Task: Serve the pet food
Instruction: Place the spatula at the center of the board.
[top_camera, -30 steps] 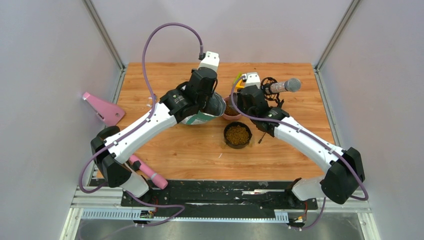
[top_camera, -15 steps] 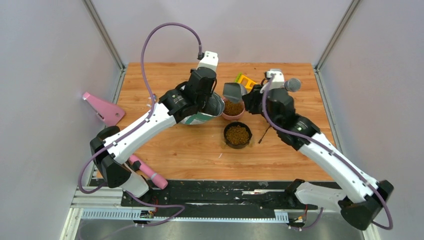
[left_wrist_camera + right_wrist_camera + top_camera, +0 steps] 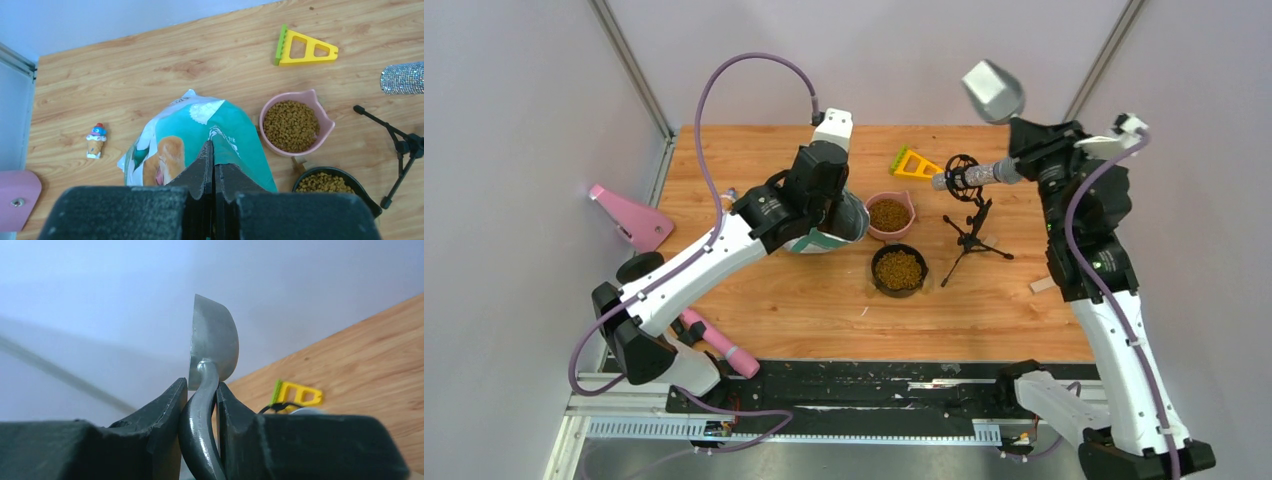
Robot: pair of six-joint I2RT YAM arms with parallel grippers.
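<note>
Wooden counter [image 3: 774,300] carried loose pet food [image 3: 899,269], best scooped, not gripped. Right gripper [image 3: 202,387] clamped scoop [image 3: 215,340]; left gripper [image 3: 213,150] pinched bag [image 3: 235,135].

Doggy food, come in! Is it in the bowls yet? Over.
Left gripper shut on bag. Right gripper shut on scoop, held high. Pet food in pink bowl and black bowl. Microphone stand close by bowls.

The wooden tabletop [image 3: 804,300] carries a teal and white bag [image 3: 235,130] standing left of the middle. Just beside it is a pink bowl [image 3: 326,127], and nearer the front a black bowl [image 3: 899,294], both holding pet food [image 3: 890,214]. A yellow triangle [image 3: 327,50] lies near the far edge, a black tripod stand [image 3: 970,237] to the right, a small toy figure [image 3: 95,140] to the left, and a little wooden block [image 3: 1041,286] near the right edge.
</note>
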